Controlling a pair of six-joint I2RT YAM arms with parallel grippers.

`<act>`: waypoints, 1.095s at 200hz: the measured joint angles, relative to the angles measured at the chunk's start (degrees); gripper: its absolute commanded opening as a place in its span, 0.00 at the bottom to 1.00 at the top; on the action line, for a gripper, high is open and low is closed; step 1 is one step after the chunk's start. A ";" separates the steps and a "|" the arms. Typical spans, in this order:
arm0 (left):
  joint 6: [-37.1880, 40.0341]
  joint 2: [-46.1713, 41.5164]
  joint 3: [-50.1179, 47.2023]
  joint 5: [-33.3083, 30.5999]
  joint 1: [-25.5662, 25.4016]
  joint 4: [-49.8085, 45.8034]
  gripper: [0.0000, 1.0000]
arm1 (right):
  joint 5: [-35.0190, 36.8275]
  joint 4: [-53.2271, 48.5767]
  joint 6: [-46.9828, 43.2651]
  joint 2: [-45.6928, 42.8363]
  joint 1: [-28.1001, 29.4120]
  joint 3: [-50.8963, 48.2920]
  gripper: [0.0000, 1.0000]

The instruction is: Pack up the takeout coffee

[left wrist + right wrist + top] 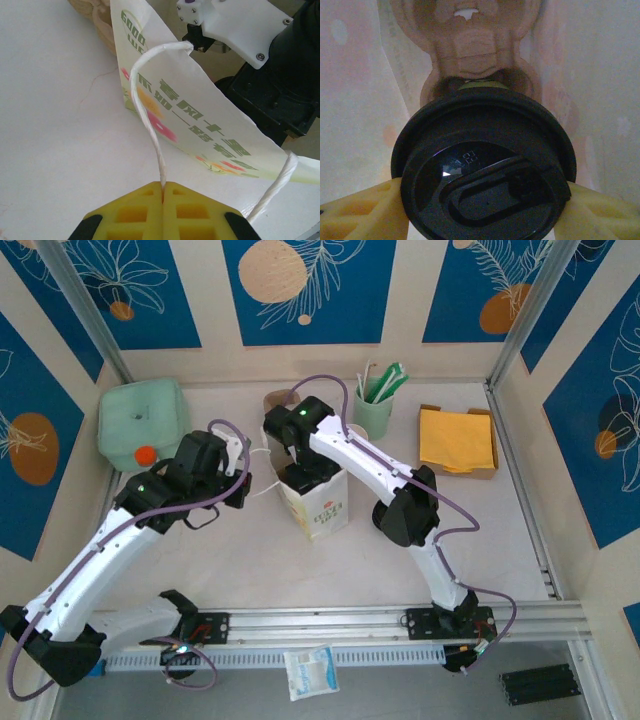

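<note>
The takeout coffee shows its round black lid from above, and my right gripper is opening around it with a yellow finger on each side. It is inside the white printed paper bag, above a brown pulp cup carrier on the bag's floor. The right gripper reaches down into the bag's mouth at the table's middle. My left gripper is shut on the bag's white string handle and holds it out to the left. The cup's body is hidden under the lid.
A mint-green cup of straws stands behind the bag to the right. A box of yellow napkins is at the back right. A pale green container sits at the back left. Brown pulp lies behind the bag.
</note>
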 measured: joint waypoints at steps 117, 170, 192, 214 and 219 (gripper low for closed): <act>0.00 0.00 0.00 0.15 0.00 1.03 0.00 | 0.57 0.00 0.20 0.00 0.28 2.47 0.84; 0.00 0.00 0.00 0.15 0.00 1.03 0.00 | 0.57 0.04 0.20 0.00 0.63 4.11 0.86; -0.02 0.00 0.00 0.15 0.00 1.03 0.00 | 0.57 0.00 0.24 0.00 0.81 5.03 0.88; -0.02 0.00 0.00 0.15 0.00 1.03 0.00 | 0.57 -0.02 0.42 0.00 1.01 5.49 0.90; -0.02 0.00 0.00 0.15 0.00 1.01 0.00 | 0.57 0.02 0.44 0.00 1.05 5.49 0.90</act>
